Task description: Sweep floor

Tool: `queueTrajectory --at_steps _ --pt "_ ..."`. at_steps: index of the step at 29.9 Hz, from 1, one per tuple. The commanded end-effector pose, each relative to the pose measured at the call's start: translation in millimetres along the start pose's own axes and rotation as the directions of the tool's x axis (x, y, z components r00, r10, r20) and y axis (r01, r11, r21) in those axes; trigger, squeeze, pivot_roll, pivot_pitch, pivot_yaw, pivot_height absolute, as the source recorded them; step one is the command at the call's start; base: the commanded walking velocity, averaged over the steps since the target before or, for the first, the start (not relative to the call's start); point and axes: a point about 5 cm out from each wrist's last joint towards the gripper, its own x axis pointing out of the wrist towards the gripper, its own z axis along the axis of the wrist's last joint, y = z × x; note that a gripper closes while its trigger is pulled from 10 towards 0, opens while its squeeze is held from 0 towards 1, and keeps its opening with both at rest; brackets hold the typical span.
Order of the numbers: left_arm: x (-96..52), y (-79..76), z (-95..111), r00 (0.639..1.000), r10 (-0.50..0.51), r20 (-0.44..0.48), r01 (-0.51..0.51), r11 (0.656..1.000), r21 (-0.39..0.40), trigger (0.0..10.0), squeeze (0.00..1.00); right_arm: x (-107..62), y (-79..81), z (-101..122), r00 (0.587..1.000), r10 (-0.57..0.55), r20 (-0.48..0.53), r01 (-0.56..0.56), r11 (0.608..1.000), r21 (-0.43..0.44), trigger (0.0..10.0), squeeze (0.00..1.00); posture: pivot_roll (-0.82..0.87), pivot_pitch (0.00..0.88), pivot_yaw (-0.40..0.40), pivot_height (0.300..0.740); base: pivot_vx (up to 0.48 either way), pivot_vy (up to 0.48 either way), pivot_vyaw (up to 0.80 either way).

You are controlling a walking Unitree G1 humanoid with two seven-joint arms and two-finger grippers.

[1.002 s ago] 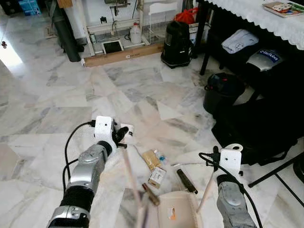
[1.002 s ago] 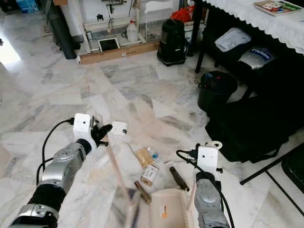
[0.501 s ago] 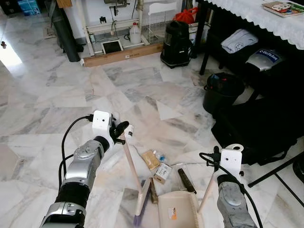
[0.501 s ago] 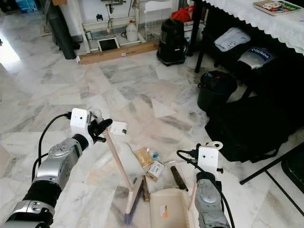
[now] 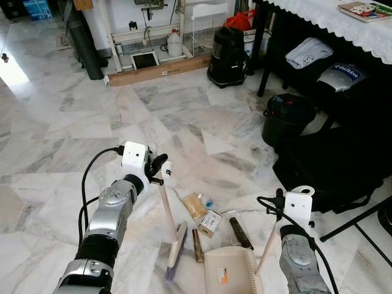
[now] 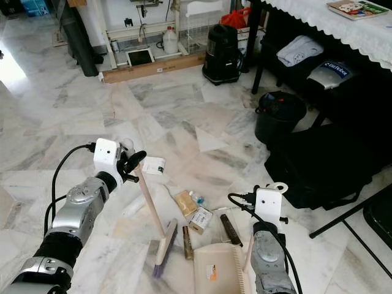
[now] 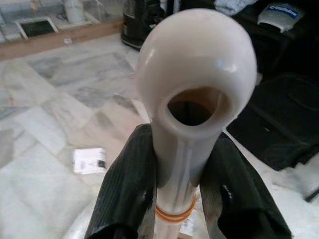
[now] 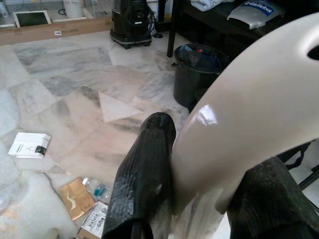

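The broom (image 5: 169, 228) stands tilted on the marble floor (image 5: 73, 122), its cream handle clamped near the top between the black fingers (image 7: 122, 191) of my left gripper (image 5: 157, 170); its head rests on the floor just left of the litter. My right gripper (image 8: 199, 199) is closed on the pale handle of the dustpan (image 5: 229, 269), whose tray lies flat at the lower edge of the head views, partly cut off. Between broom and dustpan I see a brown stick-like piece (image 5: 197, 245), a small printed carton (image 5: 210, 222), a tan packet (image 5: 195, 204), a tiny bottle (image 5: 206, 201) and a dark bar (image 5: 241, 233); I can read "Kelvin" on the carton. A white box (image 8: 29, 145) lies farther out, partly hidden behind my left gripper in the head views. The black bin (image 5: 286, 117) stands beside the dark table (image 5: 343, 30), and what is stored beneath that table is hard to make out.
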Motion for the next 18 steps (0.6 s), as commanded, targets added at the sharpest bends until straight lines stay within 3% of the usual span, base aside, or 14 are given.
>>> queueTrajectory --at_steps 1,8,15,18 --pt "2.6 -5.9 -4.8 0.999 -0.035 -0.017 0.033 0.997 -0.072 10.0 0.0 -5.2 -4.5 -12.7 0.998 -0.014 -0.057 0.011 0.999 -0.041 10.0 0.0 -0.04 0.112 0.026 0.74 0.0 0.0 0.0" --pt "6.3 -16.4 -8.0 0.992 -0.121 -0.025 0.114 0.974 -0.194 10.0 0.0 -5.6 -5.1 -13.5 0.998 -0.017 -0.061 0.015 0.999 -0.039 10.0 0.0 -0.05 0.113 0.028 0.74 0.0 0.0 0.0" --pt "2.7 -13.5 -0.4 0.985 -0.17 -0.017 0.161 0.959 -0.234 10.0 0.0 -5.0 -4.9 -14.0 0.998 -0.018 -0.064 0.015 0.999 -0.038 10.0 0.0 -0.03 0.109 0.031 0.74 0.0 0.0 0.0" --pt "-0.2 -13.8 1.7 0.981 -0.192 -0.025 0.182 0.959 -0.217 10.0 0.0 -4.1 -3.7 -12.8 0.998 -0.018 -0.062 0.015 0.999 -0.035 10.0 0.0 -0.03 0.109 0.031 0.74 0.0 0.0 0.0"
